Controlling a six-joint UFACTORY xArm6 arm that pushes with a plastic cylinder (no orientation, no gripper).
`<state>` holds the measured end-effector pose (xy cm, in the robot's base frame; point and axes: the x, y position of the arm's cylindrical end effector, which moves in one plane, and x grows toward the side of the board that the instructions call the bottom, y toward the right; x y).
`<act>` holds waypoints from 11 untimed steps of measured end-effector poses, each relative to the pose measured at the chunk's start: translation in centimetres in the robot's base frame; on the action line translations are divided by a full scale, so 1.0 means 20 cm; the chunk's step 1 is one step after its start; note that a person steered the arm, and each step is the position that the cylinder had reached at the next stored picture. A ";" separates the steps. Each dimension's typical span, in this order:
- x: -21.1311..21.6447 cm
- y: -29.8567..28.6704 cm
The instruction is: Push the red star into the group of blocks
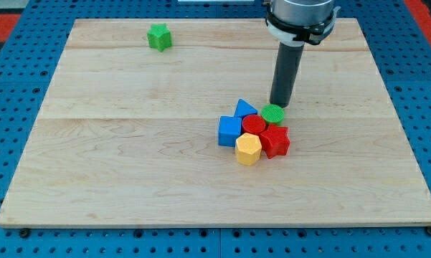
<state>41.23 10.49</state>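
Observation:
The red star [275,140] lies at the right side of a tight cluster just right of the board's middle. It touches the red cylinder [254,125], the green cylinder [272,114] and the yellow hexagon [248,149]. A blue triangle [244,109] and a blue cube [230,131] sit on the cluster's left. My tip [278,105] stands just above the green cylinder, at the cluster's upper right edge, about touching it.
A green star [158,36] lies alone near the board's top left. The wooden board [129,179] rests on a blue pegboard surface. The arm's body [301,14] hangs over the board's top edge.

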 end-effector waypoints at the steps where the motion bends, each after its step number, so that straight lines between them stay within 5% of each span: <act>1: -0.01 0.14; 2: 0.02 0.45; 4: 0.57 0.24; 5: 0.53 0.00; 7: 0.23 0.01; 11: -0.02 -0.26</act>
